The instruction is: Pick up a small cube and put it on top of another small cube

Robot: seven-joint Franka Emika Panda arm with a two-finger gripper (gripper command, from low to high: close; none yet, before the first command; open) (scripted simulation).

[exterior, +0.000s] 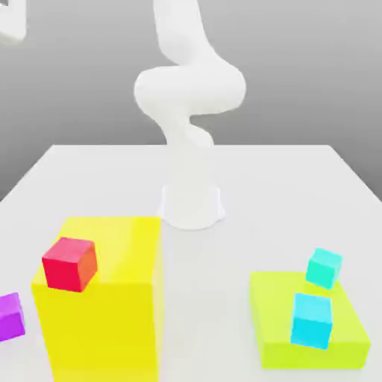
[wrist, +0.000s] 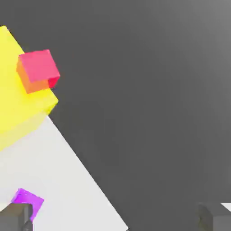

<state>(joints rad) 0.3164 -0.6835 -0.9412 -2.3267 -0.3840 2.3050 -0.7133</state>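
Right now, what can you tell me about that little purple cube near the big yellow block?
The small plain purple cube is a matte, violet-magenta block with no markings, far smaller than the big yellow block beside it. It sits flat on the white table at the exterior view's left edge, partly cut off, apart from the yellow block. Nothing rests on it or holds it.

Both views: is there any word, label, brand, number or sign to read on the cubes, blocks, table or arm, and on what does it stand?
None: no text, number or sign is readable anywhere.
Purple cube, red cube and two cyan cubes: plain faces.
Big yellow block and yellow-green slab: plain.
White table and white arm: unmarked.
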